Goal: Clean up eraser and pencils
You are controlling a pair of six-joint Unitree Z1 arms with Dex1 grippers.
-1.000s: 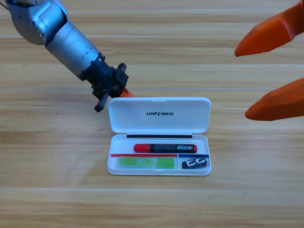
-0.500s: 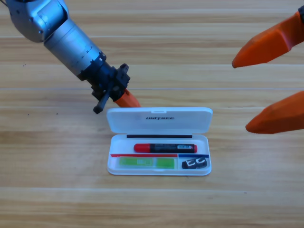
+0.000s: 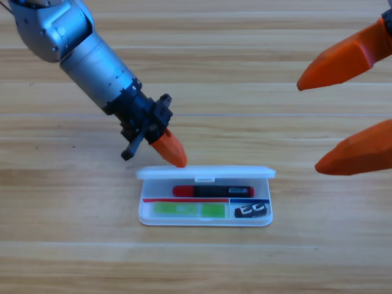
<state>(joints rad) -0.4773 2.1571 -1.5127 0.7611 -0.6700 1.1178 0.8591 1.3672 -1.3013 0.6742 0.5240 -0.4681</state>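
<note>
The white case [image 3: 145,215] lies at the table's middle with its lid [image 3: 245,173] swung up on edge, half over the tray. Inside lie the pencils: the black one with a red end [image 3: 213,192] along the back, the pale green one [image 3: 187,210] at the front left. The eraser [image 3: 251,211], black with white markings, sits in the front right compartment. My left gripper [image 3: 179,162] comes in from the upper left, shut, its orange tip touching the lid's back edge at the left. My right gripper [image 3: 307,127] shows large at the right edge, open and empty.
The left arm's grey body [image 3: 79,49] slants across the upper left of the wooden table [image 3: 196,263]. Nothing else lies on the wood around the case.
The left gripper has moved down and to the right, pushing the lid from lying open flat to standing on edge over the tray. The right gripper has barely moved.
</note>
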